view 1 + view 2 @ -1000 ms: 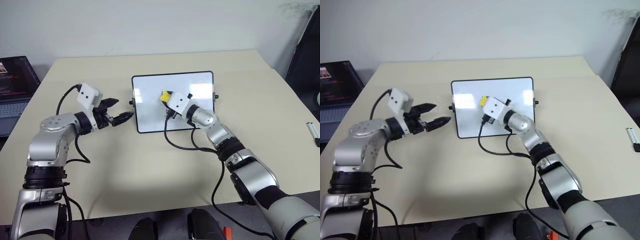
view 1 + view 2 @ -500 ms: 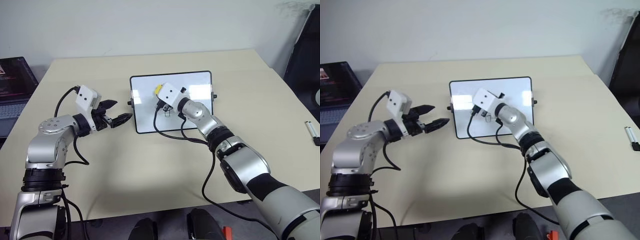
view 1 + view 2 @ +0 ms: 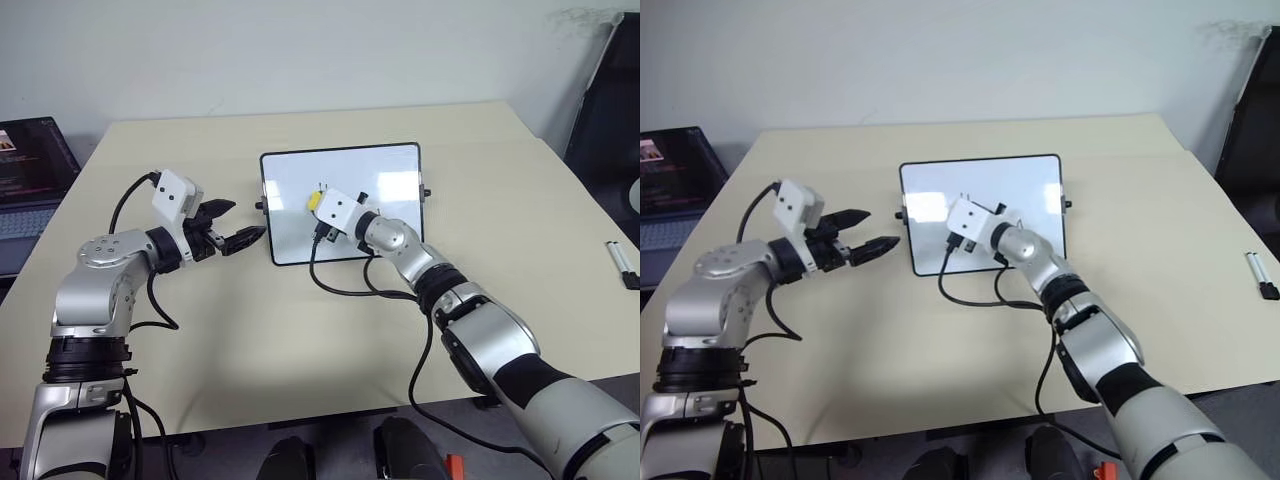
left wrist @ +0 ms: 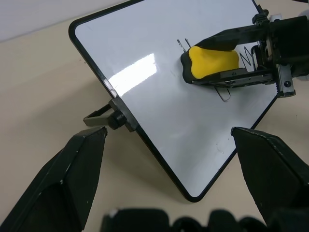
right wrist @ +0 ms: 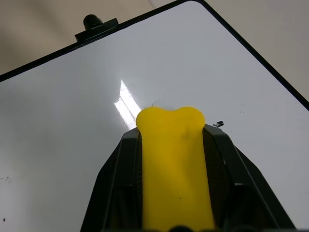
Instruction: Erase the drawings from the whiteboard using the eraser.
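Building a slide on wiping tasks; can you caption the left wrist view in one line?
Right gripper holds the yellow eraser on the whiteboard beside remaining drawings; left gripper's fingers stand open nearby.

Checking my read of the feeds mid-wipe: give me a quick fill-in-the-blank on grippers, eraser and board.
1. The right gripper is shut on the ____ eraser.
2. The eraser is over the ____, where drawings remain.
3. The left gripper, beside the board's edge, is ____.
4. Near the table's right edge lies a marker ____.

Missing words: yellow; whiteboard; open; pen
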Robot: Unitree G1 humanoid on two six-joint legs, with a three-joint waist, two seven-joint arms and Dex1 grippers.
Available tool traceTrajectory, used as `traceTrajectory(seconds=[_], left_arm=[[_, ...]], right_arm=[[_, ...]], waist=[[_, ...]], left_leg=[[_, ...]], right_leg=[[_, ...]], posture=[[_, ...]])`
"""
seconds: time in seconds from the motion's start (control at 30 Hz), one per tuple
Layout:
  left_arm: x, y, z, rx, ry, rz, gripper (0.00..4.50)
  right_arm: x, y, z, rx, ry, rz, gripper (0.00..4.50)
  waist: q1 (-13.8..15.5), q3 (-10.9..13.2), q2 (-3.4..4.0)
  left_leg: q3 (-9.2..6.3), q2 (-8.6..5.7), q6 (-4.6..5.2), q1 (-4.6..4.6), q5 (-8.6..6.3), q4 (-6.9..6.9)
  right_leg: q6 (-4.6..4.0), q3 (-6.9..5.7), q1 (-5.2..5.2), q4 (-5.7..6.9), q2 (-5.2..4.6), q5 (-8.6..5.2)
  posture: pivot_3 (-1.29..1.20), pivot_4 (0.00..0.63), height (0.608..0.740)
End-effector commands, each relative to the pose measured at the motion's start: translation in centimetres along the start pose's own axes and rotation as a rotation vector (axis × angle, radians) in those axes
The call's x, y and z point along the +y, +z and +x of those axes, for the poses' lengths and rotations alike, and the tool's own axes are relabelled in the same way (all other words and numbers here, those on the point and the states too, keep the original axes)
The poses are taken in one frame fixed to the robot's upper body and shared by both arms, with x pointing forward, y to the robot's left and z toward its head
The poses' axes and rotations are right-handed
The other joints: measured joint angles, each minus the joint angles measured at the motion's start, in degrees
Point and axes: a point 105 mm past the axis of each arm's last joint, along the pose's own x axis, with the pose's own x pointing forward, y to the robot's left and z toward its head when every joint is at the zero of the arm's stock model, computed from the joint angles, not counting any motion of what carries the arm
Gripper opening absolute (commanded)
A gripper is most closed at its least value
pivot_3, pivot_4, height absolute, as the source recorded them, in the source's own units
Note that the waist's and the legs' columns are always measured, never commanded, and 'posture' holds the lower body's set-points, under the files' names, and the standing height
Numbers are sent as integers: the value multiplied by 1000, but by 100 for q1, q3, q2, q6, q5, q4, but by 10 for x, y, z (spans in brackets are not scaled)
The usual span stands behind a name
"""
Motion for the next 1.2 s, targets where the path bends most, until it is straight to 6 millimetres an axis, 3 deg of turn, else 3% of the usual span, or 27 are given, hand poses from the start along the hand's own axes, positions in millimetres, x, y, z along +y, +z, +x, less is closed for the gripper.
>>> traceTrajectory(seconds=[0.03,0.17,0.27,0.4,0.6,0.73,0.97,1.07,1.2], left_arm=[[0,18,-2,-51,-1,48,4500],[-2,18,-1,-54,-6,46,4500],[-3,18,-1,-56,-6,45,4500],[-3,18,-2,-55,-4,46,4500],[-3,18,-2,-54,-3,45,4500],[-3,18,-2,-54,-5,45,4500],[-4,17,-1,-54,-9,45,4500],[-5,17,-1,-55,-10,45,4500],[-5,17,-2,-56,-11,43,4500]], right_arm=[[-41,20,-1,-58,-148,-12,1331],[-52,15,-1,-4,-215,-37,1328],[-47,9,2,43,-207,-30,1328],[-13,-4,5,90,-55,-22,1327],[8,-7,6,103,44,-43,1327],[-4,-5,6,106,-8,-59,1327],[-47,6,4,96,-193,-66,1327],[-44,4,5,113,-173,-68,1327],[-20,-18,2,193,-63,-35,1327]], waist=[[-3,0,0],[-12,1,0],[-36,0,0],[-38,0,0],[-33,-1,-1],[-28,-1,-1],[11,-1,-2],[33,-1,-2],[22,-2,-3]], left_leg=[[2,0,-1,-8,0,0],[3,0,-2,-11,0,-16],[5,2,-3,-11,0,-24],[9,4,-2,-9,0,-17],[8,3,-3,0,4,-6],[7,3,-5,1,6,-5],[6,3,-6,-1,9,-5],[4,3,-6,-3,9,-7],[5,3,-7,-4,9,-11]], right_leg=[[0,2,-11,0,0,0],[0,0,-16,-10,-1,0],[0,0,-18,-14,-1,0],[0,2,-16,-9,0,0],[-4,4,-11,8,1,2],[-5,3,-11,12,1,3],[-9,1,-12,12,1,6],[-9,-1,-12,6,1,6],[-9,0,-12,-2,1,6]], posture=[[0,150,740],[0,150,740],[0,150,740],[0,150,740],[0,150,740],[0,150,740],[0,150,740],[0,150,740],[0,150,740]])
